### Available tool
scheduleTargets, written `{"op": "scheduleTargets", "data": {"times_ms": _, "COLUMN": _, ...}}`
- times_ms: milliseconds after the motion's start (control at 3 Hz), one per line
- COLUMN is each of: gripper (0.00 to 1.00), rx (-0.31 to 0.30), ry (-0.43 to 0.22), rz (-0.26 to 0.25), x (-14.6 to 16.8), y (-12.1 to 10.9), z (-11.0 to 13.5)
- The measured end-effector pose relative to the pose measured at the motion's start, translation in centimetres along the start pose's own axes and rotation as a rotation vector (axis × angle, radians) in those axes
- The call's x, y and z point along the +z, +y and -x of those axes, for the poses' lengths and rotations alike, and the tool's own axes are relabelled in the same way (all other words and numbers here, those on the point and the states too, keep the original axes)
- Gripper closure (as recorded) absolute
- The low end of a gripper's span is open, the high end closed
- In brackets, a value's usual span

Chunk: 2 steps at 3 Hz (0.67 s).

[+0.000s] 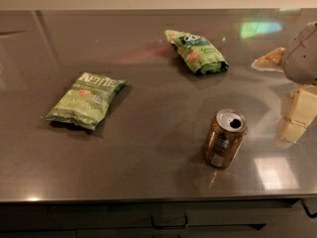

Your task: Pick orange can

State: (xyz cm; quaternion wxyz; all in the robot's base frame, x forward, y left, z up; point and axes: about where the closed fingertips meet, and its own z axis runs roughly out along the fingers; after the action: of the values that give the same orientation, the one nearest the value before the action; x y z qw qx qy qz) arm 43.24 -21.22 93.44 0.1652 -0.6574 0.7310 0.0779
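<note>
The orange can (225,138) stands upright on the steel counter (148,172), right of centre and near the front edge. It is coppery orange-brown with a silver top, an open pull-tab hole and a pale label patch. My gripper (296,112) is at the right edge of the camera view, cream and beige, to the right of the can and apart from it. Nothing is held in it.
A green Kettle chip bag (86,99) lies flat at the left. A second green chip bag (196,51) lies crumpled at the back centre. The counter's front edge runs along the bottom, with drawers below it.
</note>
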Motion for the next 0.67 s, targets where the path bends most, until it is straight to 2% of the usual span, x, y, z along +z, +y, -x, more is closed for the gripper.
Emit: {"op": "scheduleTargets", "data": {"times_ms": 667, "gripper": 0.0, "rx": -0.058, "ry": -0.096, "rz": 0.122, "x": 3.5, "y": 2.7, "z": 1.1}}
